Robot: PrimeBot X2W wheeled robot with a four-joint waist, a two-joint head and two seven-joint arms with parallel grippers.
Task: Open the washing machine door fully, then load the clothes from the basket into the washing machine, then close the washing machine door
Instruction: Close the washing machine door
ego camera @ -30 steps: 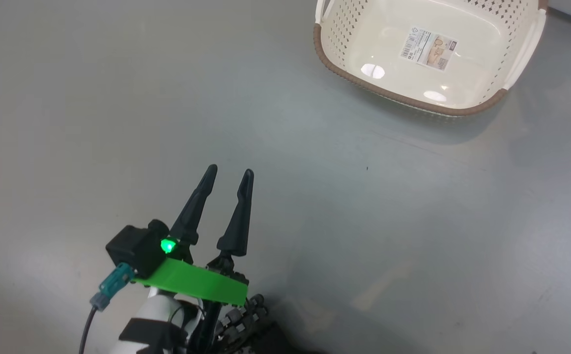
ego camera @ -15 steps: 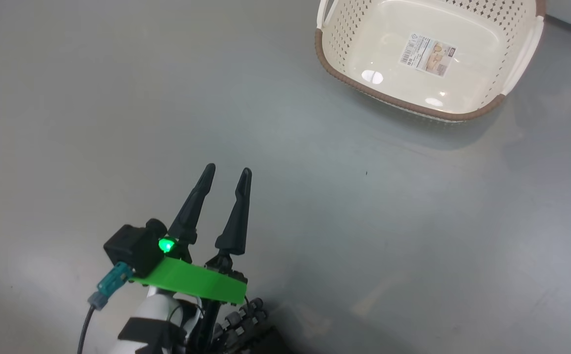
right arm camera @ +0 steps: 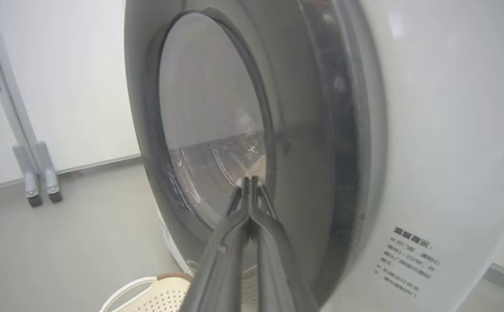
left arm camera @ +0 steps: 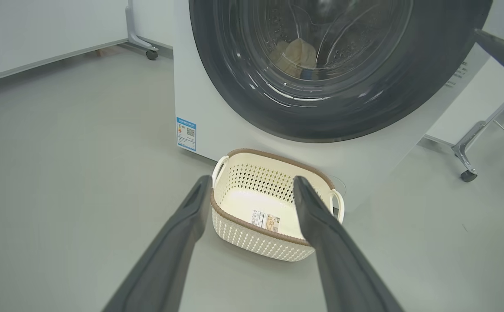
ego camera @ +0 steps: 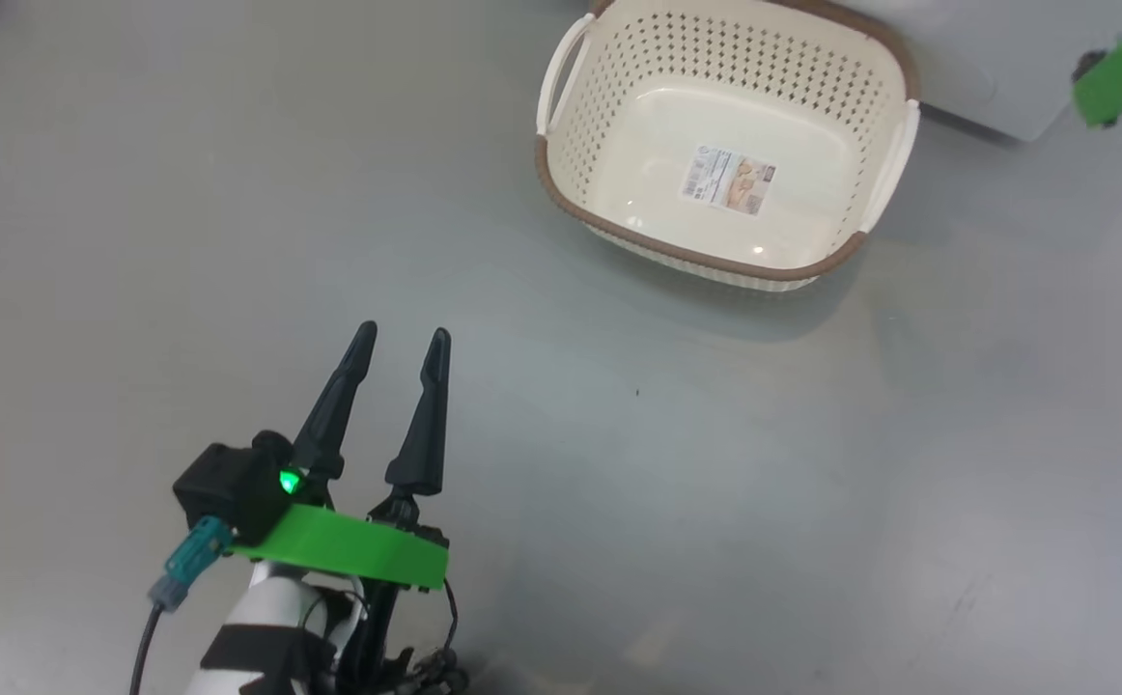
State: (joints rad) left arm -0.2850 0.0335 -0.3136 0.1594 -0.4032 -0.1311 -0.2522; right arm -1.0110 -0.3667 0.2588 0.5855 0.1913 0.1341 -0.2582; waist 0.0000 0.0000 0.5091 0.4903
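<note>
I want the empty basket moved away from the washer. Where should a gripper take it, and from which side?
Probably the white side handle of the basket, from above: the basket stands upright, and the handle bows clear of its side, leaving a gap for one finger.

Black tapered jaws, green bracket [ego camera: 344,547], white forearm [ego camera: 266,606], teal connector [ego camera: 194,552]

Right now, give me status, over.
Left claw open, empty. Right claw shut, tips by the door. Basket empty, clothes in washing machine. No obstruction seen.
</note>
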